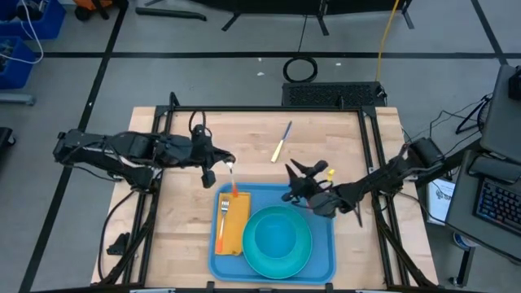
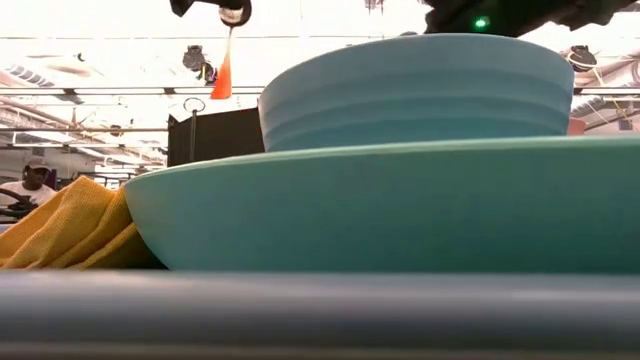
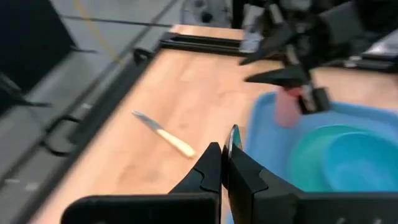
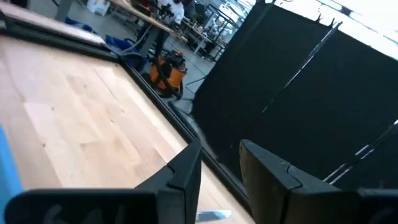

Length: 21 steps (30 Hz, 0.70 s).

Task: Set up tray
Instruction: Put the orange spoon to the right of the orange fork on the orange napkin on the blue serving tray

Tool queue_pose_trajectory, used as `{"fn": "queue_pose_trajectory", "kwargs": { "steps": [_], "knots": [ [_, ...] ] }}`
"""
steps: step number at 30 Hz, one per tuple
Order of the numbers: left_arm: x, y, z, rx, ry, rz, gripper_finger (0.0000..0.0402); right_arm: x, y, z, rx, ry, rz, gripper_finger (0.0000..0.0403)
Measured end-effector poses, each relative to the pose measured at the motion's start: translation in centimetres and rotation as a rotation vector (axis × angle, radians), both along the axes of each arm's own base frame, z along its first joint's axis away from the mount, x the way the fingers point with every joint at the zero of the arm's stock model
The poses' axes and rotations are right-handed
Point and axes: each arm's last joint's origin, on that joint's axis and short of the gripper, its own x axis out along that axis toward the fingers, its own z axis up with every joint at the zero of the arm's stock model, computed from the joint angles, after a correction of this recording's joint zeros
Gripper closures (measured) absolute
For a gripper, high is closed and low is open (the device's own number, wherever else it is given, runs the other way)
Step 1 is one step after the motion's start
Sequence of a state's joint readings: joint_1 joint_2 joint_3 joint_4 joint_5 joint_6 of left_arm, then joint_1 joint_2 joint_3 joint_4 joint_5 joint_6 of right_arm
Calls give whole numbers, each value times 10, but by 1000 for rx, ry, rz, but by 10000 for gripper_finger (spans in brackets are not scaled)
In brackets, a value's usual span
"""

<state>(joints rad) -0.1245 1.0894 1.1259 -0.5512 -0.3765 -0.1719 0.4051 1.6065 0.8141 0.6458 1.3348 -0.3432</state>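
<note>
Tray rim nearest the low camera, plate and bowl on it.
Left gripper fingers clenched on an orange-handled spoon above the tray's far edge; right gripper fingers part-open, grasping nothing, over the tray's far corner; knife on the worktop.

The surface was pale matt wood; the tray smooth blue plastic; the napkin soft yellow cloth.

Bare wooden table lies left of the blue plastic tray; a yellow-handled knife lies beyond it.
</note>
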Motion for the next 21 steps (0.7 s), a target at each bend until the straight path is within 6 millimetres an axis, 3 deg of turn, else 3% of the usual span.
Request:
{"fn": "queue_pose_trajectory", "kwargs": {
  "steps": [6,13,17,21],
  "knots": [
    [-5,7,-2,-184,-11,-58,397,-23,-4,-8,39,-27,55,300],
    [-6,13,-14,-351,95,-117,397,-24,-4,-9,46,-19,96,300],
    [-6,8,-13,-385,86,-145,397,-24,-4,-9,45,-19,96,300],
    [1,1,-26,-460,33,-228,397,-24,-4,-9,56,-32,95,301]
  ]
}}
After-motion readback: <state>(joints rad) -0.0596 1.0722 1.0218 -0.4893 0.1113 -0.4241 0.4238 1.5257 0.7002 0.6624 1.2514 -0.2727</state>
